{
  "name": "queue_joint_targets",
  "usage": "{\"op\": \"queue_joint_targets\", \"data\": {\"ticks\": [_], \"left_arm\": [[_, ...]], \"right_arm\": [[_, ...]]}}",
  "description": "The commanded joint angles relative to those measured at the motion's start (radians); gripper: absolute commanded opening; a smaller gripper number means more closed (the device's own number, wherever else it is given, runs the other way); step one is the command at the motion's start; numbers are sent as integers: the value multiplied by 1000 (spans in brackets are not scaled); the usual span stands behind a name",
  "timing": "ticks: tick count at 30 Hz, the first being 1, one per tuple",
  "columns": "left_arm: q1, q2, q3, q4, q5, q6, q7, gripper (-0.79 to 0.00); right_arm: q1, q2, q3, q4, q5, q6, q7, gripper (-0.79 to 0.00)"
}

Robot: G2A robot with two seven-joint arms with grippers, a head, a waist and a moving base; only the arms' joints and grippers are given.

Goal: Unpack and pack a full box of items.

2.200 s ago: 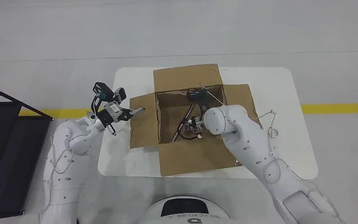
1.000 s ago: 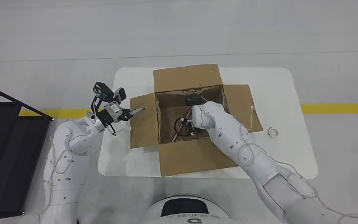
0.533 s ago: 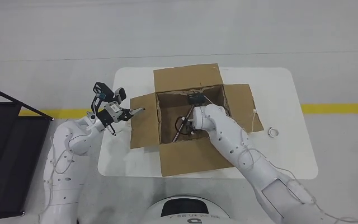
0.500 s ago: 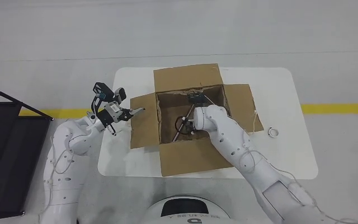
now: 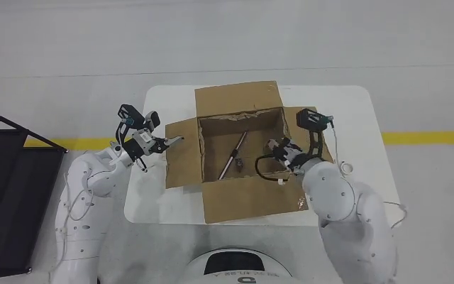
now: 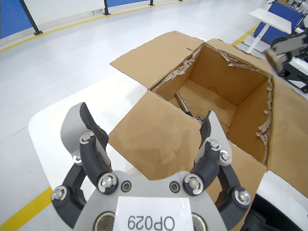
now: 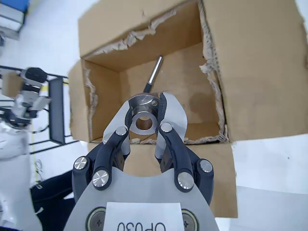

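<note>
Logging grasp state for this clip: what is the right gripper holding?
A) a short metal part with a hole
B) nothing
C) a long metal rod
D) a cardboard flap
A: the right gripper is shut on a short metal part with a hole; the rod lies in the box.

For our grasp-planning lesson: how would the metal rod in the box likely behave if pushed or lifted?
The metal rod looks round and smooth, so it would probably roll if pushed sideways. Its shiny surface may slip in a grip. Being metal, likely stiff.

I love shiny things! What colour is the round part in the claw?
Shiny silver. The flanged ring in the right claw shows best in the right wrist view.
</note>
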Motion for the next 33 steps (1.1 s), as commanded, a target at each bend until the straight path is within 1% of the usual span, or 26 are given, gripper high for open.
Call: {"op": "queue_joint_targets", "data": {"ticks": [1, 2, 4, 5, 7, 10, 15, 18, 21, 24, 27, 29, 33], "left_arm": [[0, 0, 0, 0, 0, 0, 0, 0], [0, 0, 0, 0, 0, 0, 0, 0], [0, 0, 0, 0, 0, 0, 0, 0], [0, 0, 0, 0, 0, 0, 0, 0], [0, 0, 0, 0, 0, 0, 0, 0], [0, 0, 0, 0, 0, 0, 0, 0], [0, 0, 0, 0, 0, 0, 0, 0], [0, 0, 0, 0, 0, 0, 0, 0], [0, 0, 0, 0, 0, 0, 0, 0], [0, 0, 0, 0, 0, 0, 0, 0], [0, 0, 0, 0, 0, 0, 0, 0], [0, 0, 0, 0, 0, 0, 0, 0], [0, 0, 0, 0, 0, 0, 0, 0]], "right_arm": [[-53, -3, 110, 17, 138, -26, -127, -785], [-82, -4, 174, 17, 209, -39, -173, -785], [-147, -7, 306, 17, 339, -57, -224, -785], [-180, -7, 373, 17, 398, -52, -229, -785], [-233, -7, 480, 17, 464, -42, -222, -785], [-293, -9, 581, 22, 576, -60, -211, -785], [-356, -22, 695, 94, 770, -126, -300, -785], [-374, -26, 732, 149, 827, -142, -353, -785], [-359, -26, 744, 207, 844, -111, -392, -785], [-330, -20, 738, 272, 861, -125, -367, -785], [-284, -7, 699, 335, 812, -132, -298, -785], [-249, 4, 669, 380, 741, -101, -264, -785], [-200, 20, 656, 440, 676, -59, -217, -785]]}}
